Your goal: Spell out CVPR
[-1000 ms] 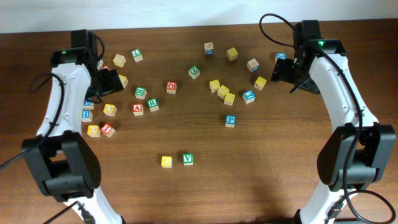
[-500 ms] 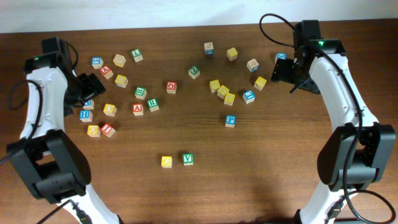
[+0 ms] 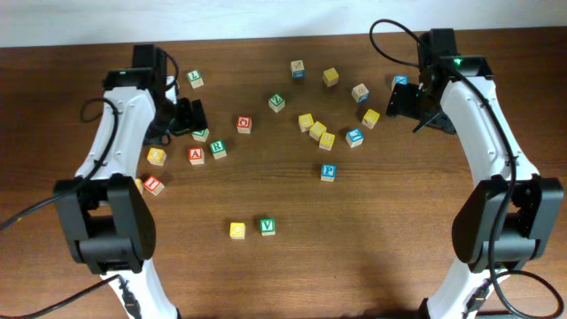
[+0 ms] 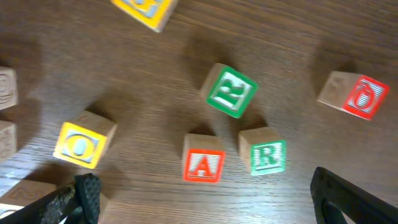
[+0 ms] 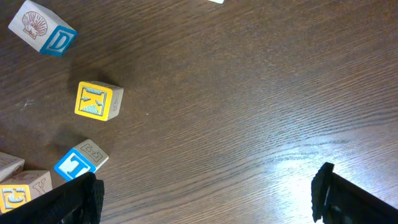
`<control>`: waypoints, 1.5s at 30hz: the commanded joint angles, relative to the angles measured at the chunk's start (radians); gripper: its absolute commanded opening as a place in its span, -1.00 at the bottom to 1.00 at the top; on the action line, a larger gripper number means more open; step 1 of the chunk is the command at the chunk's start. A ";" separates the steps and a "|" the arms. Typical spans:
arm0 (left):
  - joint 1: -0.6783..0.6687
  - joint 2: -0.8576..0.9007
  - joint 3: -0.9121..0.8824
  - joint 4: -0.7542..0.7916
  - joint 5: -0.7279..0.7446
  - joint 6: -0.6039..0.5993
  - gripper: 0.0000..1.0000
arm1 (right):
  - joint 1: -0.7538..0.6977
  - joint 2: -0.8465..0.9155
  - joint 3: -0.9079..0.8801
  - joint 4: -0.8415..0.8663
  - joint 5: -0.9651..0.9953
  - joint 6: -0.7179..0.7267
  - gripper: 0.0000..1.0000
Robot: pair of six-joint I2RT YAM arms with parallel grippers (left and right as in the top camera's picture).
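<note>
A yellow block (image 3: 237,230) and a green V block (image 3: 267,226) sit side by side near the front middle of the table. A blue P block (image 3: 329,172) lies apart, right of centre. My left gripper (image 3: 189,117) is open and empty above two green R blocks (image 4: 229,91) (image 4: 264,151) and a red A block (image 4: 203,158); its fingertips (image 4: 208,205) straddle bare wood just below them. My right gripper (image 3: 403,99) is open and empty at the far right, over bare wood (image 5: 208,199).
Loose letter blocks are scattered across the far half of the table: a red O (image 4: 354,94), a yellow O (image 4: 84,140), a yellow cluster (image 3: 317,130), a blue D (image 5: 43,28), a yellow K (image 5: 98,100) and a blue block (image 5: 79,162).
My left arm swung out to the far left, then back right, and now hangs over the green R blocks. The right arm and the blocks have not moved.
</note>
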 commanded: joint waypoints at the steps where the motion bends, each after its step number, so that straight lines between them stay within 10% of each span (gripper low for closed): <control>1: -0.040 0.009 -0.003 0.007 0.011 0.016 0.98 | -0.001 -0.014 0.008 0.000 0.012 0.002 0.97; 14: -0.243 0.009 -0.003 0.020 -0.043 -0.003 0.98 | -0.001 -0.014 0.008 0.000 0.012 0.002 0.97; 17: -0.180 0.009 -0.003 0.016 -0.101 -0.167 0.98 | -0.001 -0.014 0.008 0.000 0.012 0.002 0.97; 32: 0.204 0.009 -0.003 -0.118 -0.098 -0.229 0.98 | 0.007 -0.008 -0.010 -0.008 -0.303 0.010 0.97; 45: 0.233 0.009 -0.003 -0.117 -0.098 -0.229 0.98 | 0.433 0.026 -0.311 0.181 -0.153 0.115 0.94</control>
